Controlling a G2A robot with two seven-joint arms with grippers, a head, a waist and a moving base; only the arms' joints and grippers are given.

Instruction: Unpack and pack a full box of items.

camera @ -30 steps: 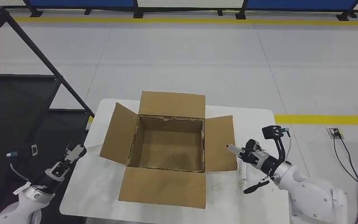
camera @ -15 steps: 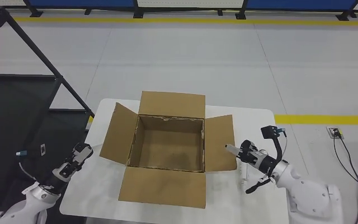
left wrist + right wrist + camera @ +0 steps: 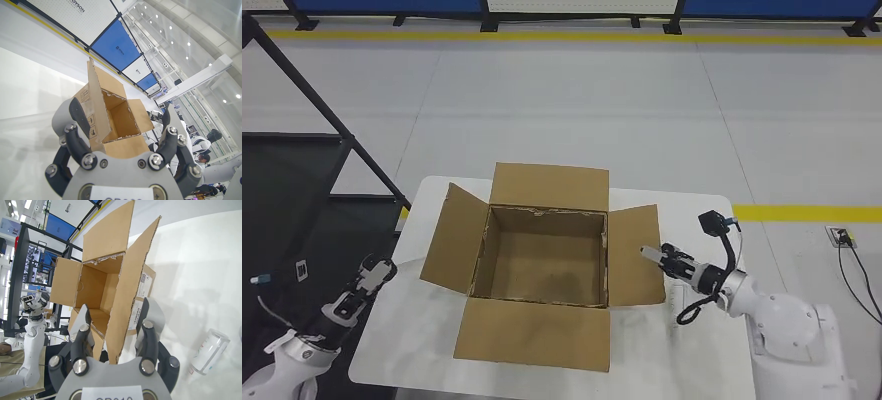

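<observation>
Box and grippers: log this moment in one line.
box: open, flaps out, empty | left gripper: open, off box's left | right gripper: open, at right flap | clear jar: on table, right of box

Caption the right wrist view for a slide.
Open right pincer at flap of brown cardboard box; clear cylindrical container on white table.

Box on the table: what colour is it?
Brown. The box is plain cardboard, and the top view shows it best.

The left gripper [image 3: 379, 267] and right gripper [image 3: 652, 254] hover low, jaws spread apart.
</observation>
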